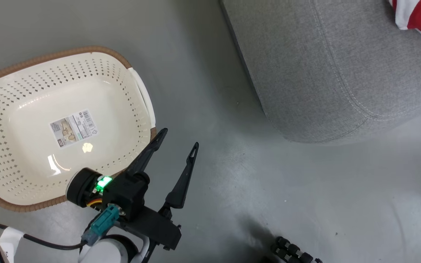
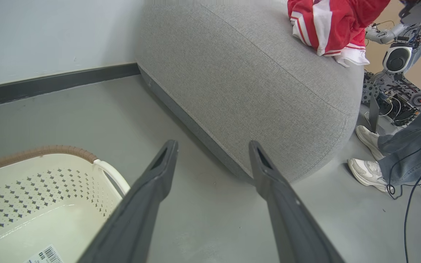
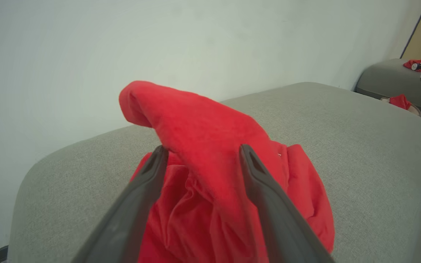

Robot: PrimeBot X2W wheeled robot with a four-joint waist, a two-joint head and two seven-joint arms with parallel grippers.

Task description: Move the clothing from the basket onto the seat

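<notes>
We are standing on a smooth grey floor [image 1: 214, 109], beside a pale wall [image 3: 86, 54] with a dark skirting board [image 2: 49, 84]. Our right gripper [image 3: 203, 149] is holding its two long dark fingers wide apart. A soft, rounded fold of the clothing [image 3: 203, 120] is rising between them. The jaws are spread rather than pinching, though we cannot tell whether the cloth is brushing them. The clothing is lying in a crumpled bright red heap on the seat [image 3: 342, 128], a big light grey cushion with a coarse weave, rounded edges and a stitched seam. In the left wrist view the heap is showing white panels and striped trim. Our right arm is reaching over the cushion and pointing forward at the heap.

Our left gripper [image 1: 179, 138] is also standing open, with nothing in it. It is hovering over the floor between the basket [image 1: 57, 53] and the seat, with its fingers angling toward the seat. Behind them, a green light is glowing on the black wrist. The basket is an oval of cream perforated plastic with a brown woven-look rim, and a paper label [image 1: 73, 128] is showing on its bare bottom. Past the cushion's far end, a person in jeans and pale shoes [image 2: 367, 171] is standing.
</notes>
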